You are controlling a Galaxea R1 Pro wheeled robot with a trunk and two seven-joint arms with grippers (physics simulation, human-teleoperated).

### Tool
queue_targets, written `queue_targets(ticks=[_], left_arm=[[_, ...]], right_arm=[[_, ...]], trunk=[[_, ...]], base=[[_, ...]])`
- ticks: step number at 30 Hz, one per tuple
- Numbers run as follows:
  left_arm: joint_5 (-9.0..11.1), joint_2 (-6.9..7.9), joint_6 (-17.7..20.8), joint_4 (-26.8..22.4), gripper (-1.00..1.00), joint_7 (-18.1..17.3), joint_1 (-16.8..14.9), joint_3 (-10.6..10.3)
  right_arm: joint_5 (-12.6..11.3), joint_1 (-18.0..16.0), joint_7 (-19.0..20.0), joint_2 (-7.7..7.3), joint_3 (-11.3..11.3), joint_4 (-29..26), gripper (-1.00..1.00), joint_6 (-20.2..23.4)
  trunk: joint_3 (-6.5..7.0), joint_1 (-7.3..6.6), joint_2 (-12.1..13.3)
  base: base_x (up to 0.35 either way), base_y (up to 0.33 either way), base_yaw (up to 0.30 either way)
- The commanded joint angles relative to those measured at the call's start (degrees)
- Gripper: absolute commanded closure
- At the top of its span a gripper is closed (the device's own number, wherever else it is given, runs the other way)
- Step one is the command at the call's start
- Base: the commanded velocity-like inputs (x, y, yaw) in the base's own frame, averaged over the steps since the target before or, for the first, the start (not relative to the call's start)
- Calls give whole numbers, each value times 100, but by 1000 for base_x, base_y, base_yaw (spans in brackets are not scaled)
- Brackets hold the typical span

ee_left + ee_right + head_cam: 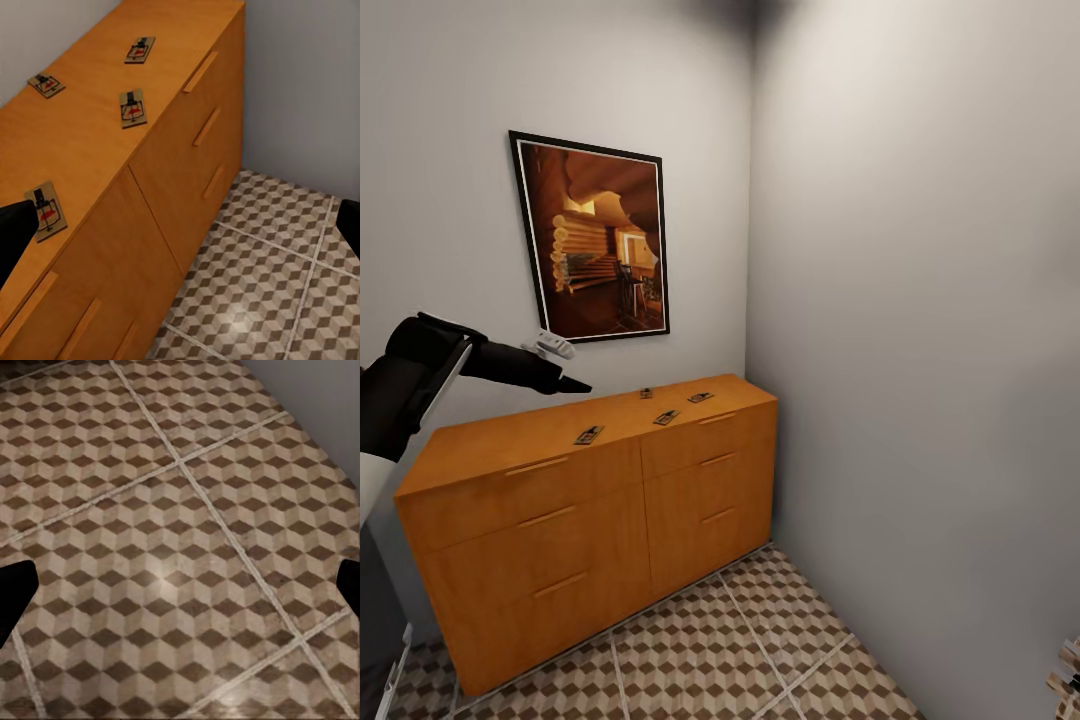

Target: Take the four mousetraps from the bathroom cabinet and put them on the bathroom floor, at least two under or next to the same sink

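orange-brown cabinet; brown-beige cube-pattern floor.

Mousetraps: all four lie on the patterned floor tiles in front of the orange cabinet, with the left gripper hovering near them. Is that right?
Not quite. The four mousetraps lie on top of the orange cabinet, not on the floor tiles; the left wrist view shows this plainly, and the head view agrees. The left gripper does hover near them.

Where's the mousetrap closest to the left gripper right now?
Head view: on the cabinet top near its front edge, the nearest mousetrap lies just ahead of the left gripper, apart from the other three.
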Motion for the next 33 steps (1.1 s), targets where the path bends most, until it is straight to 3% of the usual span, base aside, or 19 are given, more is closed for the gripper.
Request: queue_targets(ticks=[1, 10, 33], left_arm=[[-26, 3, 32, -3, -100, -34, -7, -7], [-26, -3, 32, -8, -100, -34, -7, -7], [-26, -5, 31, -3, -100, -34, -7, -7]], right_arm=[[-2, -4, 2, 2, 0, 251, -100, -22], [-42, -4, 6, 12, -6, 791, -100, -3], [-60, -3, -11, 1, -30, 1341, -100, 41]], trunk=[[-7, 0, -4], [-7, 0, -4], [-7, 0, -4]], base=[[0, 0, 0], [0, 0, 0], [0, 0, 0]])
